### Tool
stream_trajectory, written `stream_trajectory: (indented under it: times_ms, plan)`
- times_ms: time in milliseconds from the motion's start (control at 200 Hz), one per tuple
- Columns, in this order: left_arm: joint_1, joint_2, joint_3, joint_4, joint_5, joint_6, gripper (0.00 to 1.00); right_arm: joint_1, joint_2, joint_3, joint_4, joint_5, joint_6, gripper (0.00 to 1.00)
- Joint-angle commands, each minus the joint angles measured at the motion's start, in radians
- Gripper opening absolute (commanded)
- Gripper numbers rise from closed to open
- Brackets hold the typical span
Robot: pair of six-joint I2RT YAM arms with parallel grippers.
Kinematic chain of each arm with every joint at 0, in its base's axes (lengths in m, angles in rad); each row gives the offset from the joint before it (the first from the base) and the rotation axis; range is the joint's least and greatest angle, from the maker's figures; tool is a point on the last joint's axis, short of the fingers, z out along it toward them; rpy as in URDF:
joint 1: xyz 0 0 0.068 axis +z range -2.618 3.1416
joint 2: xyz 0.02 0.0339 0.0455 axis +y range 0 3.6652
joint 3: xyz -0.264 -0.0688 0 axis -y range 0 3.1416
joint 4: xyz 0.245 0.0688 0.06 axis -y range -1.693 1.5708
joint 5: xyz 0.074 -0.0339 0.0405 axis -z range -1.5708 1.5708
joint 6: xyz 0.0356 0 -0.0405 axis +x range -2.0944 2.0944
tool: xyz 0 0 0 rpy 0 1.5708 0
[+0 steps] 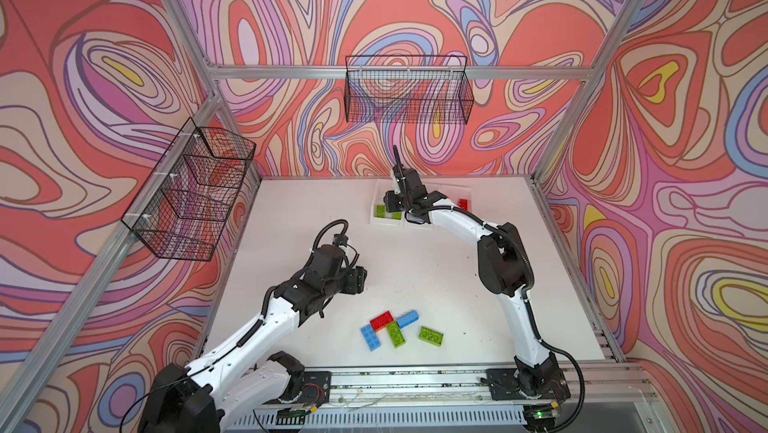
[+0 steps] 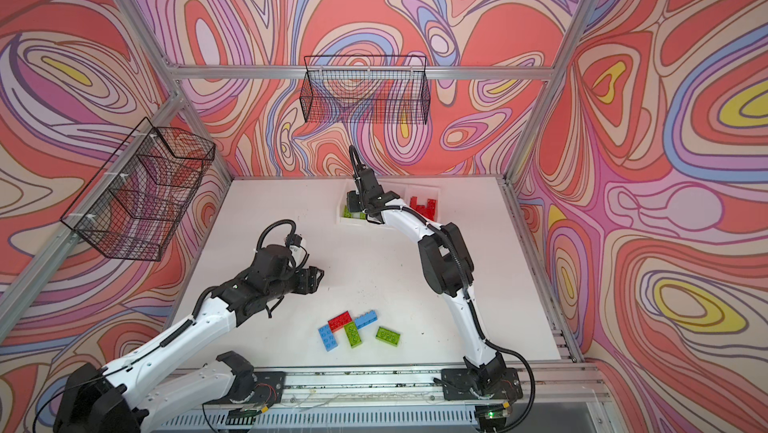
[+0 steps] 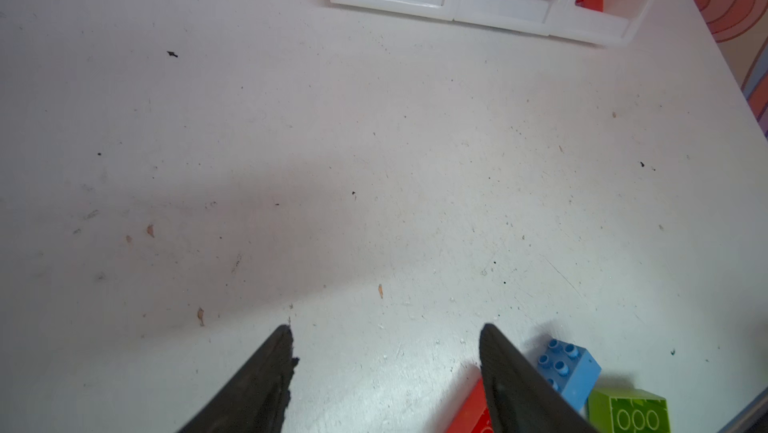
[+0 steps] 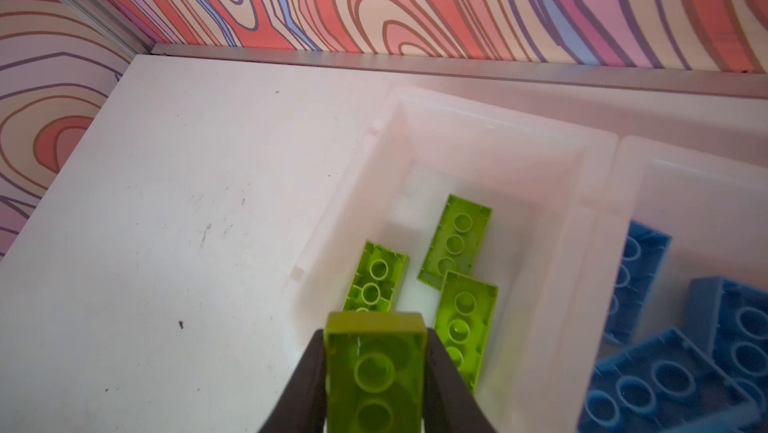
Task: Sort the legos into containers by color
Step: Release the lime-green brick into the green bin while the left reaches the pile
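My right gripper (image 4: 376, 329) is shut on a lime green lego (image 4: 374, 372) and holds it above the left bin of the white containers (image 4: 478, 127). Three green legos (image 4: 455, 240) lie in that bin, blue ones (image 4: 665, 372) fill the middle bin and red ones (image 2: 424, 206) the right bin. My left gripper (image 3: 384, 327) is open over bare table, just behind a loose cluster near the front: a red lego (image 1: 382, 320), two blue legos (image 1: 407, 318) (image 1: 371, 337) and two green legos (image 1: 395, 334) (image 1: 431, 336). One of its fingers (image 3: 511, 381) partly hides the red lego (image 3: 471, 412).
A black wire basket (image 1: 191, 190) hangs on the left wall and another (image 1: 409, 90) on the back wall. The white table (image 1: 478, 318) ends at an aluminium rail (image 1: 415, 379) in front, where both arm bases stand. Patterned walls close in the other sides.
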Motion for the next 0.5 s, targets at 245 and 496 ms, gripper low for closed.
stream_trajectory:
  times_ms: [245,496]
  plan:
    - [-0.133,-0.034,-0.016,-0.181,-0.173,-0.208,0.73,-0.034,0.057,0.066,0.101,-0.046,0.009,0.55]
    - [-0.280,-0.003,0.005,-0.265,-0.260,-0.317,0.75,-0.085,-0.084,-0.114,0.195,-0.056,0.016,0.58]
